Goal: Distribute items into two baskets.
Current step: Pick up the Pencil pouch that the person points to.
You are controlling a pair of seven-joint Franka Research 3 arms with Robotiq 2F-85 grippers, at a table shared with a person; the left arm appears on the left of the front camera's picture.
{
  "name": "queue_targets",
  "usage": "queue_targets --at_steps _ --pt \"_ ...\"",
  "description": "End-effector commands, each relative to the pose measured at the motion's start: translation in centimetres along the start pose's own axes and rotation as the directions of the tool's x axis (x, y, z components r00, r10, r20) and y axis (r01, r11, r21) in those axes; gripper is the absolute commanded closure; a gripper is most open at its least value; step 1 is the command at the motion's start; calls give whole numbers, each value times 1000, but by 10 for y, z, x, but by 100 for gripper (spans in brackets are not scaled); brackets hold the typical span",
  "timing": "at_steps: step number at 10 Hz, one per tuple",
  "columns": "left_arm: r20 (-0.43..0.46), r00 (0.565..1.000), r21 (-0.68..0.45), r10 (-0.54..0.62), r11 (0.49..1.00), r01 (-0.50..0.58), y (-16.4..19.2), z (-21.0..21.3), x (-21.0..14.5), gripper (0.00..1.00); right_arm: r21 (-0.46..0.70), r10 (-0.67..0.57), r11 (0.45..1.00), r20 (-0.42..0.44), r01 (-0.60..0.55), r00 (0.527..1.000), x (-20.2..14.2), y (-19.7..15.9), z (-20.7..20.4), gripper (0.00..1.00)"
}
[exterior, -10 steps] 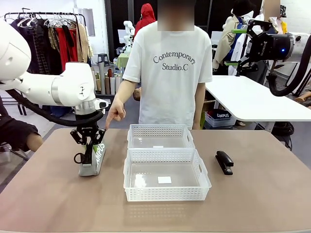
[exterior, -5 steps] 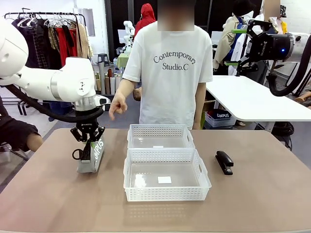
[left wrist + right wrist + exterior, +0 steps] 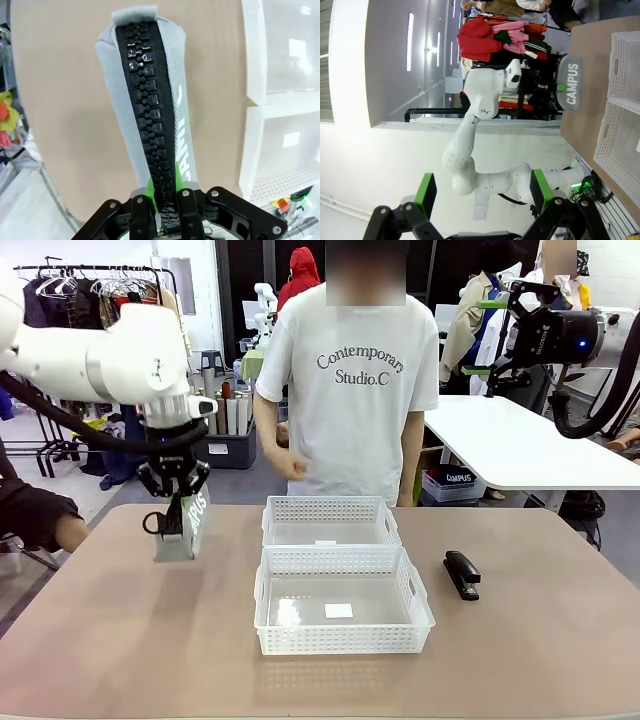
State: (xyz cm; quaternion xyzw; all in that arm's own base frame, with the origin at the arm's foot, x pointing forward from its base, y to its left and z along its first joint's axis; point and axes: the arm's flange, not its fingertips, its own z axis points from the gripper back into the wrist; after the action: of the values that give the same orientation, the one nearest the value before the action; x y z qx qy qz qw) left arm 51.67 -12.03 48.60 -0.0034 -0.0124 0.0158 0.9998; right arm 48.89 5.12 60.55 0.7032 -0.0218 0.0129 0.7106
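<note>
Two white plastic baskets sit touching, one behind the other, at the middle of the brown desk. The far basket is a little narrower and the near basket is wider. Both are rectangular with perforated lattice walls and smooth rims. Each has a see-through bottom carrying a small white label: one in the near basket and one at the front of the far basket. The grey pouch is in neither basket. It hangs lengthwise level from the left hand, left of the baskets, and looks lifted well clear of the desk. The left wrist view shows that hand clenched on the pouch at the middle of its upper edge, the green pads pinching a chunky black moulded zip that runs down the woven grey fabric, with white lettering along one side. The small black stapler — glossy, wedge-shaped — lies flat on the desk just right of the near basket, apart from it. The right hand is raised high at the far right, well away from everything on the desk. In its own wrist view the right hand is released, its fingers spread wide and holding nothing.
</note>
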Motion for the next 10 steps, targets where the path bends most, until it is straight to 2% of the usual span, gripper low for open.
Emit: queue_targets --at_steps 1,3,6,10 --pt "20 999 63 31 998 -33 -4 33 2 100 1 3 1000 0 -3 1000 0 2 0 0" --pt "14 999 79 38 996 -39 -9 72 4 100 1 3 1000 0 -3 1000 0 2 0 0" --pt "25 999 38 25 999 -26 -15 133 1 100 1 3 1000 0 -3 1000 0 2 0 0" --pt "63 998 -9 30 1000 -30 -27 189 -10 100 1 3 1000 0 -3 1000 0 2 0 0"
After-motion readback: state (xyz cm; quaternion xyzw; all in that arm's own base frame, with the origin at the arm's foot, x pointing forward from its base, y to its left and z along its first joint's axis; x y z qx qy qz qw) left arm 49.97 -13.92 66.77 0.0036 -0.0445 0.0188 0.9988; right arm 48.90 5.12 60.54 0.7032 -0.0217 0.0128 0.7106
